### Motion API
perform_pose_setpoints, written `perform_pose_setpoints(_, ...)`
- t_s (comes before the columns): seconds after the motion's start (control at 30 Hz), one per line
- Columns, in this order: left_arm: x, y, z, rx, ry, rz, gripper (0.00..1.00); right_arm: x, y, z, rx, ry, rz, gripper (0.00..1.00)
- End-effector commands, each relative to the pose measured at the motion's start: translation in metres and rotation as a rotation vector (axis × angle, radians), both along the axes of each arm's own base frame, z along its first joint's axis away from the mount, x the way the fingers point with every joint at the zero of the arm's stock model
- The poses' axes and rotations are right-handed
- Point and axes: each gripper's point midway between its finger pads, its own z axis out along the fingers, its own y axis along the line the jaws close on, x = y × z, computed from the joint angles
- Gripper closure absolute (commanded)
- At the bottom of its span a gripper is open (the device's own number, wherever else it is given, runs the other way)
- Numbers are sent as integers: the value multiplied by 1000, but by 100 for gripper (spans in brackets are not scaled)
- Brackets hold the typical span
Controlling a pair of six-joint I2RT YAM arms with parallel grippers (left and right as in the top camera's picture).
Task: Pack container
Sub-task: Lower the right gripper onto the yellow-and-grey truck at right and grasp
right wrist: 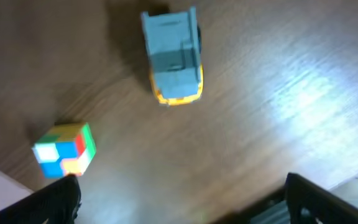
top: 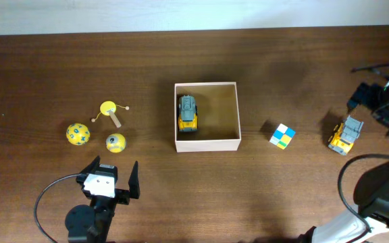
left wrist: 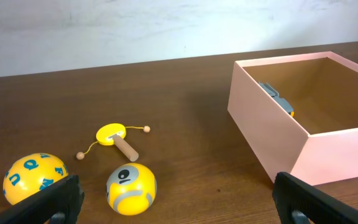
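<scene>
The container (top: 206,144) sits mid-table (top: 46,67), with a truck (top: 188,113) inside by its left wall. The left gripper (top: 112,177), near the container's left front, gapes wide. The right gripper (right wrist: 185,205), far right, is wide too. Right of the container are a second truck (top: 345,135) and a cube (top: 282,136). Left of it are a big ball (top: 78,133), a small ball (top: 115,142) and a drum (top: 108,108).

It looks like a robotics lab bench rather than a home: a dark wooden table (top: 282,54) set against a plain white wall (top: 194,13) at 12 o'clock in the overhead view, a black robot arm (top: 86,221) trailing a looped cable (top: 37,204) at 7 o'clock, a second arm (top: 383,192) at 4 o'clock, and a few small toys (top: 78,133) and a cardboard box (top: 206,144) laid out between them.
</scene>
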Motion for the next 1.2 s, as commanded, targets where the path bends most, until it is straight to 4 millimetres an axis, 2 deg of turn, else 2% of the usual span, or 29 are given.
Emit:
perform_pose_setpoints(0.0, 0, 0, 0, 14, -7, -7, 1, -8, 2, -22, 50, 12, -35, 1)
perform_pose_setpoints(0.13, 0, 0, 0, 14, -7, -7, 1, -3, -2, -44, 53, -6, -37, 1)
perform_pose_setpoints(0.3, 0, 0, -1, 13, -6, -7, 1, 21, 4, -61, 94, -116, 45, 3)
perform_pose_setpoints(0.67, 0, 0, -1, 13, -6, -7, 1, 37, -14, -66, 8, -172, 62, 4)
perform_pose_setpoints(0.87, 0, 0, 0, 13, -7, -7, 1, 37, -22, -76, -39, -163, 58, 4)
perform_pose_setpoints(1.17, 0, 0, -1, 14, -6, -7, 1, 29, -23, -101, -46, -127, 54, 4)
